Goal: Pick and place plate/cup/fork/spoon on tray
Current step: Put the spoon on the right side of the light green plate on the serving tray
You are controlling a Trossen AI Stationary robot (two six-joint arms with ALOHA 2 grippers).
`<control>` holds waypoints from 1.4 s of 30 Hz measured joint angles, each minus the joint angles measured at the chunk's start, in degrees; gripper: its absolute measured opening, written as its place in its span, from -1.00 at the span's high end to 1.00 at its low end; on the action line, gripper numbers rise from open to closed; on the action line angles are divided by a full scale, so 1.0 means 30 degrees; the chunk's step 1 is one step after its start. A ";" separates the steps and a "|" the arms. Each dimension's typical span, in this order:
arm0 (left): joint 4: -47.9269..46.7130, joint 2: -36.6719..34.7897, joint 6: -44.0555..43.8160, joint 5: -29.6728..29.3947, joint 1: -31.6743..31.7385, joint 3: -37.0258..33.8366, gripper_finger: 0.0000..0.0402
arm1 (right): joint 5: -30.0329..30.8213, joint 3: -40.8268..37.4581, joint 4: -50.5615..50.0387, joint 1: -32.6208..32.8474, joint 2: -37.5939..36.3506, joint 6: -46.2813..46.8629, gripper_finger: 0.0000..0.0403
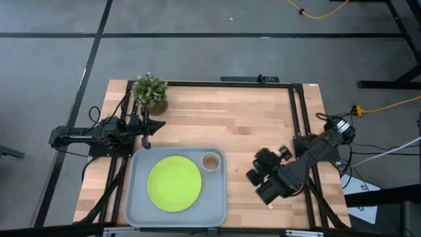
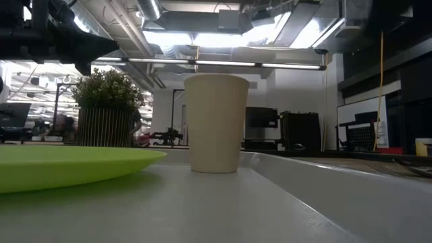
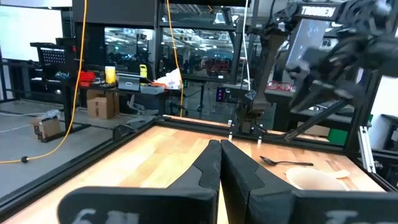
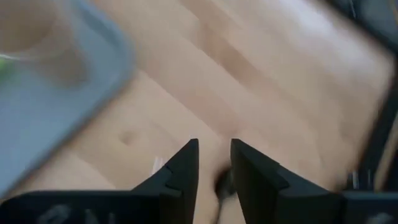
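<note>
Cutlery remains: right hand point(image 4: 214, 163), fingers narrowly parted over the spoon point(image 4: 221, 185) on the bench point(image 1: 243, 125), should descend squarely before pinching.

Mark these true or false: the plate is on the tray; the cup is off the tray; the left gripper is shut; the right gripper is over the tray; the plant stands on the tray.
1. The plate is on the tray. True.
2. The cup is off the tray. False: it stands in a tray corner, beside the plate.
3. The left gripper is shut. True.
4. The right gripper is over the tray. False: it is over bare table, beside the tray.
5. The potted plant stands on the tray. False: it stands on the table.
</note>
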 joint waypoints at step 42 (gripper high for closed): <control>-0.0015 0.0005 0.0007 -0.0590 0.0007 0.0000 1.00 | -0.7686 -1.2247 1.2393 0.0359 -0.0823 0.6182 0.52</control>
